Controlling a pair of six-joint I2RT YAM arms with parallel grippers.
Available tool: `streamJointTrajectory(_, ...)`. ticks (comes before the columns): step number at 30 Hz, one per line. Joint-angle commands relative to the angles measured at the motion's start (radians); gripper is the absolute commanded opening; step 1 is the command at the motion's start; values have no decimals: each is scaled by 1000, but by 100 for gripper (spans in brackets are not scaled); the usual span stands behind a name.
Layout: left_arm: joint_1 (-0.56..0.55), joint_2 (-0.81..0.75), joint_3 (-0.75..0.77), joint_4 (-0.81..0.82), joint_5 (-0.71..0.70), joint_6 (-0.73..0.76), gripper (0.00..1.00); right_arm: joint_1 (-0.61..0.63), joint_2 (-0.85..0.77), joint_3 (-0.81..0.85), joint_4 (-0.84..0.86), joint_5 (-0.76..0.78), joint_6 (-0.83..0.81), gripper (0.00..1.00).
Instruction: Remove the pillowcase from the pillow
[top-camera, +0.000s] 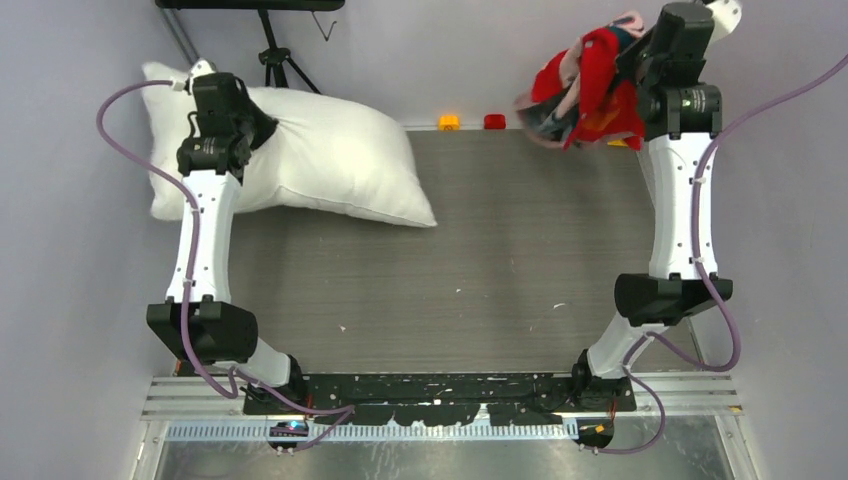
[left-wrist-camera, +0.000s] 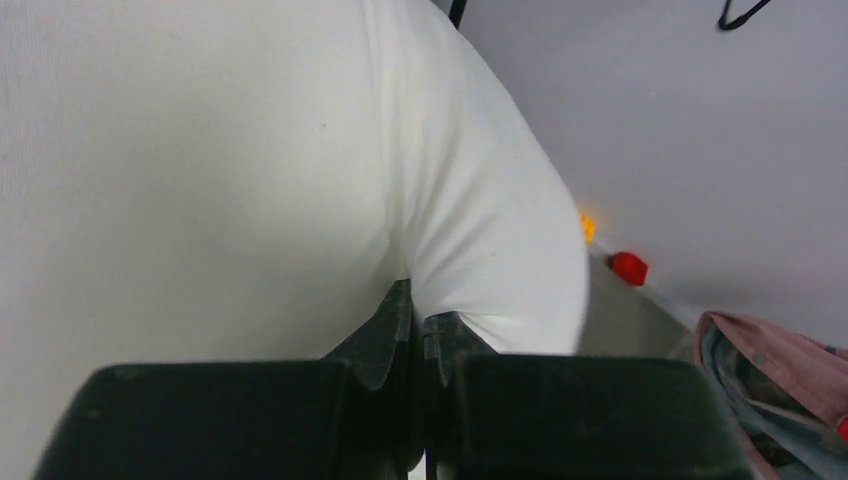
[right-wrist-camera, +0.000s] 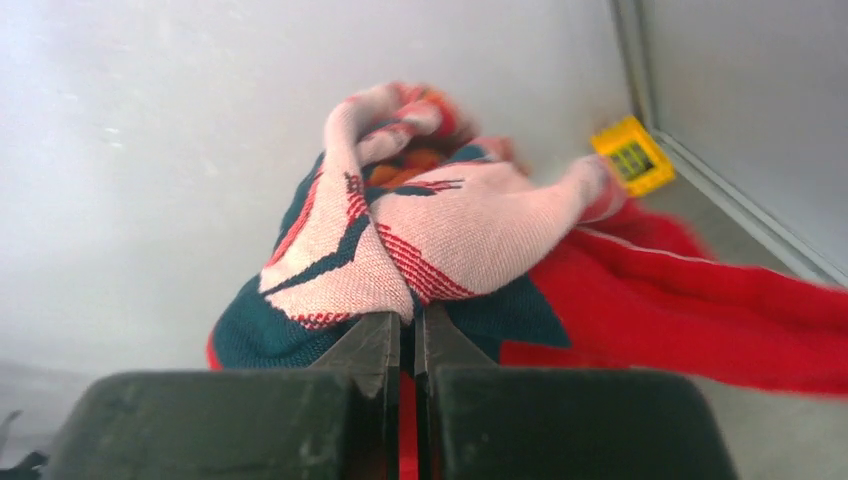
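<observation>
The plain white pillow (top-camera: 330, 165) lies bare at the table's far left, and it fills the left wrist view (left-wrist-camera: 230, 180). My left gripper (top-camera: 200, 85) is near its middle, shut on a pinch of the pillow's white fabric (left-wrist-camera: 413, 305). The red printed pillowcase (top-camera: 585, 90) hangs bunched at the far right, off the pillow and well apart from it. My right gripper (right-wrist-camera: 407, 325) is shut on a fold of the pillowcase (right-wrist-camera: 430, 230), with red cloth trailing to the right. In the top view the right gripper's fingers are hidden by the cloth.
An orange block (top-camera: 449, 122) and a red block (top-camera: 494, 121) sit at the table's back edge (top-camera: 470, 128) against the wall. A yellow block (right-wrist-camera: 632, 154) lies near the right corner. A tripod (top-camera: 275, 55) stands behind the pillow.
</observation>
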Motion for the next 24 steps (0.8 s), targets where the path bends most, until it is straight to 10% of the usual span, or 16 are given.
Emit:
streamJointTrajectory(1,7,6,52,182,51,-109,0,2,75,190,27,-199,-5,0)
streamJointTrajectory(7,-28,55,-170,337,170,-206,0,37,161,53,270,-774,22,0)
streamJointTrajectory(15,-69,101,-319,377,204,-208,0,135,248,166,261,-801,-27,0)
streamJointTrajectory(17,-80,106,-343,384,206,-196,0,136,251,189,258,-784,-29,21)
streamJointTrajectory(20,-100,127,-349,387,208,-170,0,136,242,176,243,-772,-39,82)
streamJointTrajectory(24,-134,152,-338,384,204,-109,14,135,181,52,220,-750,-77,85)
